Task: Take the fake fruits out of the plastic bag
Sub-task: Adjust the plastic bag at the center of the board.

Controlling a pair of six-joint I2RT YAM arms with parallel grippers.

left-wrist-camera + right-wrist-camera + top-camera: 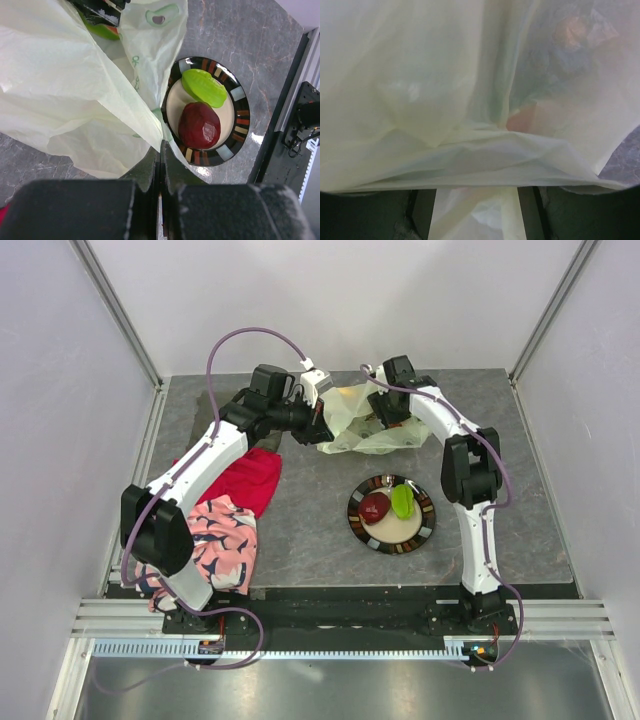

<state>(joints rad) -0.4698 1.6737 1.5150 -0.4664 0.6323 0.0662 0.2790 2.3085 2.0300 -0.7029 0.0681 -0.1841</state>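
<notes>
The pale-green plastic bag (362,428) lies at the back of the table between both grippers. My left gripper (160,150) is shut on a thin edge of the bag (75,90) and holds it up. My right gripper (385,410) is at the bag's other side. In its wrist view its fingers (422,215) stand apart, with bag film (470,100) draped over and between them. Pinkish and brownish shapes (520,120) show dimly through the film. A green piece with a red edge (106,31) shows at the bag's mouth. The dark red apple (375,507) and a green piece (402,501) lie on the plate (424,525).
The round dark-rimmed plate (240,120) sits in front of the bag, right of centre. A red cloth (250,480) and a pink patterned cloth (225,545) lie at the left under my left arm. Metal frame rails border the table.
</notes>
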